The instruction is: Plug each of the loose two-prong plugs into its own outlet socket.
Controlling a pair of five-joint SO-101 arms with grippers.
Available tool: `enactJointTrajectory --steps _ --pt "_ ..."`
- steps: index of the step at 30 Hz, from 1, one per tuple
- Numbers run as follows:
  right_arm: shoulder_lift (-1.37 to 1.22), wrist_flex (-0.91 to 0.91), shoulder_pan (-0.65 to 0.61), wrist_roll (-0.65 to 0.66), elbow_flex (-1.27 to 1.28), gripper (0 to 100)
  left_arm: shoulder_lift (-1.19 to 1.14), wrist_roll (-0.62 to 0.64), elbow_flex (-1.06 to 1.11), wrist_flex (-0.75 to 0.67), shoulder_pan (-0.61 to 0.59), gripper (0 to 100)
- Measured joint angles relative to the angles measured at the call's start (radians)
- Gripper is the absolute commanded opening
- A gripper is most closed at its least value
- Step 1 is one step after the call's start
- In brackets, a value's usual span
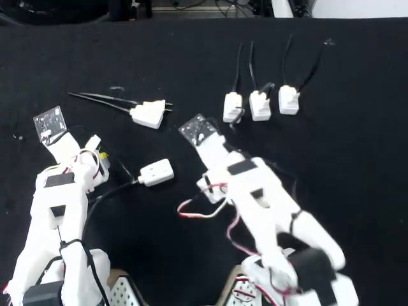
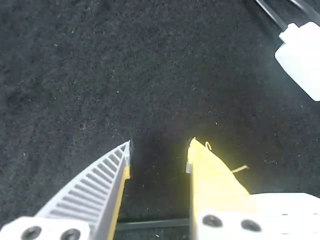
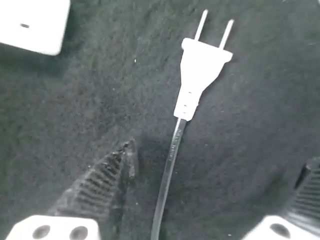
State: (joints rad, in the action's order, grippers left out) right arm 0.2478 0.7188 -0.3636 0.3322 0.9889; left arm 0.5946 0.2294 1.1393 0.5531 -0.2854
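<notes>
A white two-prong plug [image 3: 202, 65] lies flat on the black cloth, prongs pointing away from my right gripper [image 3: 217, 162]. That gripper is open, and the plug's cord [image 3: 169, 165] runs back between its fingers without touching them. My left gripper [image 2: 159, 147] is open over bare cloth, holding nothing. A white block with thin cables [image 2: 302, 55] lies ahead of it to one side. In the high view, a pronged white piece [image 1: 148, 113] and a corded white socket [image 1: 156, 172] lie between the two arms. The left gripper [image 1: 97, 152] is near the socket's cord.
Three white blocks with black cords [image 1: 260, 105] stand in a row at the back right. The right arm [image 1: 255, 191] reaches diagonally across the table's middle, with red and white wires looping beside it. A white block's corner [image 3: 30, 22] shows near the plug.
</notes>
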Motion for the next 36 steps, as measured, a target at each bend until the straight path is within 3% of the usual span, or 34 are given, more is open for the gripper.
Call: enactJointTrajectory --steps 4,12,18,27,36 --pt "-0.055 0.020 0.000 0.028 -0.037 39.6 0.000 0.000 0.014 0.000 0.000 19" --pt "-0.080 0.078 0.002 0.077 -0.068 1.8 0.000 0.000 0.012 0.000 0.000 19" --pt "-0.080 0.078 0.025 0.080 -0.071 1.3 0.000 0.000 0.012 0.000 0.000 19" --pt "-0.074 0.124 0.172 0.091 -0.080 1.1 0.000 -0.005 0.012 0.000 0.000 19" --pt "0.137 0.394 0.258 0.477 -0.130 1.1 0.000 -0.005 0.012 0.000 0.000 19"
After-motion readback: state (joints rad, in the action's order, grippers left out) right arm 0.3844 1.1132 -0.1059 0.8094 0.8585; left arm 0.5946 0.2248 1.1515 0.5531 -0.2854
